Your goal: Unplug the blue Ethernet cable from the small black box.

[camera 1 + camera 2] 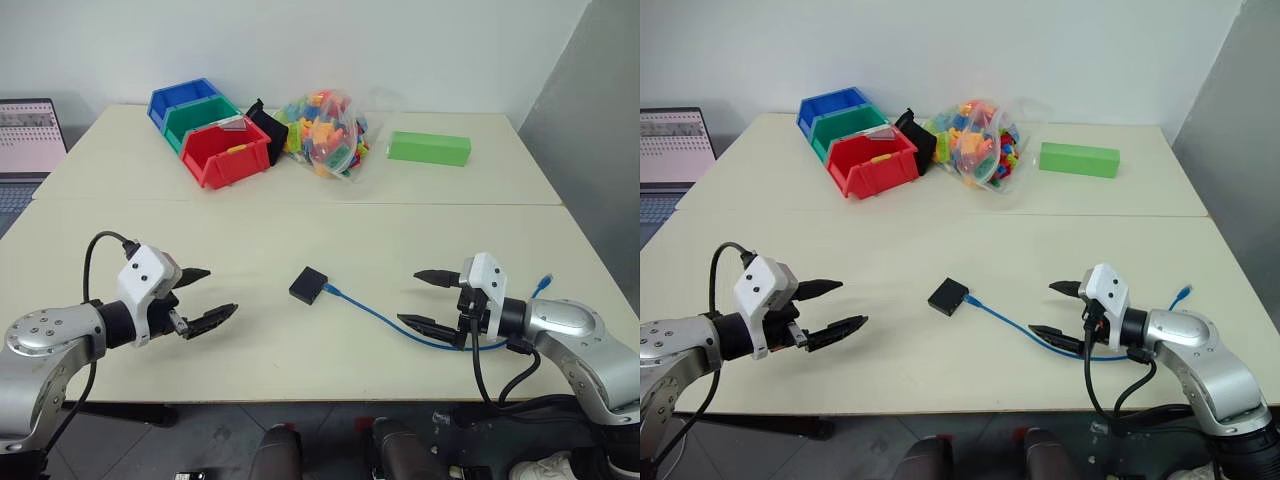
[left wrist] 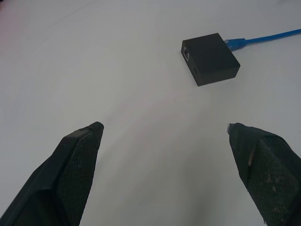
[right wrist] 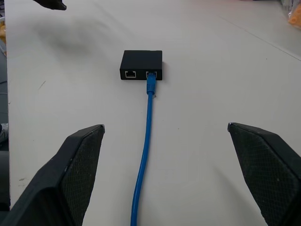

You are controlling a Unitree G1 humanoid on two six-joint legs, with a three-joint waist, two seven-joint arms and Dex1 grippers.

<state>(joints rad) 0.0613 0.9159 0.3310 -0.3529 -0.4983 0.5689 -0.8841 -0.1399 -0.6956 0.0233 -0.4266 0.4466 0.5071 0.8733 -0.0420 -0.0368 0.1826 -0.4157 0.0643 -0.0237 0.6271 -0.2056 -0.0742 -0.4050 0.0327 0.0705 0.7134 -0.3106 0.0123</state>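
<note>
The small black box [image 1: 308, 285] lies flat near the middle of the front table. The blue Ethernet cable [image 1: 385, 313] is plugged into the box's right-hand side and curves off to the right, its free end [image 1: 543, 280] lying near the table's right edge. In the right wrist view the plug [image 3: 151, 82] sits in one of two ports on the box [image 3: 141, 64]. My left gripper [image 1: 205, 296] hovers open to the left of the box, nothing between its fingers. My right gripper [image 1: 425, 299] is open to the right of the box, over the cable.
At the back of the table stand blue [image 1: 183, 101], green [image 1: 200, 119] and red [image 1: 226, 153] bins, a black object [image 1: 268, 128], a clear bag of coloured bricks [image 1: 327, 130] and a green block [image 1: 428, 148]. A laptop [image 1: 27, 140] sits at the far left.
</note>
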